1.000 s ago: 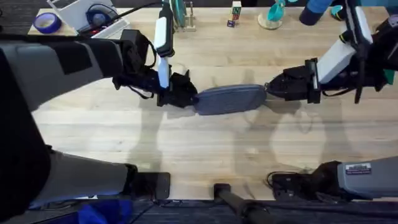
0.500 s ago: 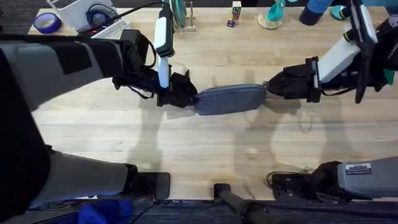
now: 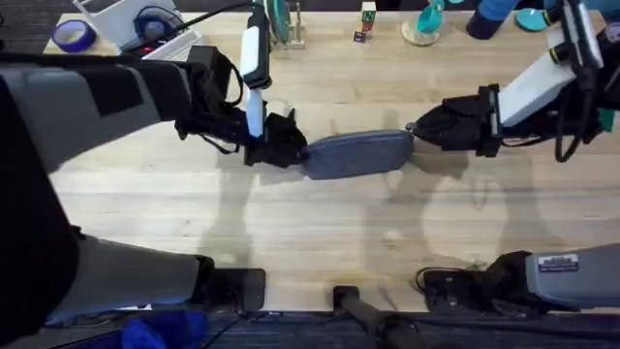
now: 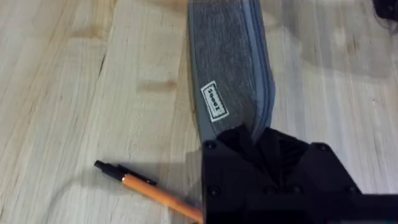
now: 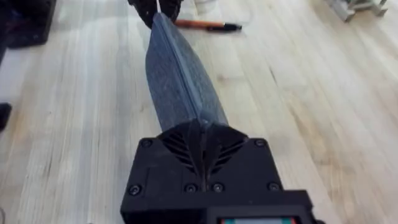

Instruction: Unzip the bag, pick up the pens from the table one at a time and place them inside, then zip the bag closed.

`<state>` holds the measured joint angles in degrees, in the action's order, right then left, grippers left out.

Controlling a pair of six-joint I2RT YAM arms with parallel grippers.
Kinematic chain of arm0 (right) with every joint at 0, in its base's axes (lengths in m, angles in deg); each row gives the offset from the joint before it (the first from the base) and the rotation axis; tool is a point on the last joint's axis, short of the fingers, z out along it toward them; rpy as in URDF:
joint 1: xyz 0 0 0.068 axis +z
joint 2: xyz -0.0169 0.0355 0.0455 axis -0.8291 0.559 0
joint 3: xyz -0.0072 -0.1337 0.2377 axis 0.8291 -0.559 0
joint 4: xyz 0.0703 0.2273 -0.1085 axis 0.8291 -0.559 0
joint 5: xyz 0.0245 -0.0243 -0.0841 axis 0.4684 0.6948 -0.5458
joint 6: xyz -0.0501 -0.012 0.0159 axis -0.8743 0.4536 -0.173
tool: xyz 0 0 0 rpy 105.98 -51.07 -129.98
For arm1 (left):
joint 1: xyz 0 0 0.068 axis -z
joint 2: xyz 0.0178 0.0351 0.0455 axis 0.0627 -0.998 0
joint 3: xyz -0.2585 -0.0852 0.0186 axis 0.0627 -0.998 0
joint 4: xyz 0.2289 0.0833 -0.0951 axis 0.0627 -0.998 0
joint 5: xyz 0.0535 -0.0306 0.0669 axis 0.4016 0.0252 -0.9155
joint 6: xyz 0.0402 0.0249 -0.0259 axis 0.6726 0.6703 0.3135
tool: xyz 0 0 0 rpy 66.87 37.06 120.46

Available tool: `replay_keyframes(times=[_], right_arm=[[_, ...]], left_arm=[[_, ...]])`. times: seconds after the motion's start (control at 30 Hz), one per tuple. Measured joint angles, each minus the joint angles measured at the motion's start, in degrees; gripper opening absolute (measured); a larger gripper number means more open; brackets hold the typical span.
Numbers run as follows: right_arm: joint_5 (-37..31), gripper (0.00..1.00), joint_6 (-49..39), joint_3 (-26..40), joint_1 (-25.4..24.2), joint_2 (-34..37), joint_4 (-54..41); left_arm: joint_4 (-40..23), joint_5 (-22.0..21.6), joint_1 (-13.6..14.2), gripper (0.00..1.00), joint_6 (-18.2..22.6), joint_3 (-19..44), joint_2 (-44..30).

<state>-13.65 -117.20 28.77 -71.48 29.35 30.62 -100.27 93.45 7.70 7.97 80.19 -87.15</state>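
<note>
Overhead hides the orange pen (image 4: 149, 188) the wrists reveal; each gripper (image 3: 295, 152) (image 3: 418, 133) clenches a bag (image 3: 356, 154) end

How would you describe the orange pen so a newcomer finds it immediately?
Start at the grey-blue bag mid-table, stretched between both hands. At its end held by the left hand, a slim orange pen lies on the bare wood beside the bag. Its black tip and bright barrel set it apart.

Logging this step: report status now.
Left gripper and right gripper each shut on one bag end. Orange pen on table. Nothing blocking.
</note>
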Motion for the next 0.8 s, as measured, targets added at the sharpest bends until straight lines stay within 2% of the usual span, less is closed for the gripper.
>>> replay_keyframes(times=[0.3, 0.8], right_arm=[[3.34, 0.031, -0.97, 0.00, 0.51, 0.02, 0.09], [5.45, 0.031, -1.26, 0.00, 10.35, 0.00, 2.92]], left_arm=[[-0.02, -0.01, 0.00, 0.042, 0.00, 0.00, 0.00], [-0.07, 0.01, 0.00, 0.042, 0.00, 0.00, 0.00]])
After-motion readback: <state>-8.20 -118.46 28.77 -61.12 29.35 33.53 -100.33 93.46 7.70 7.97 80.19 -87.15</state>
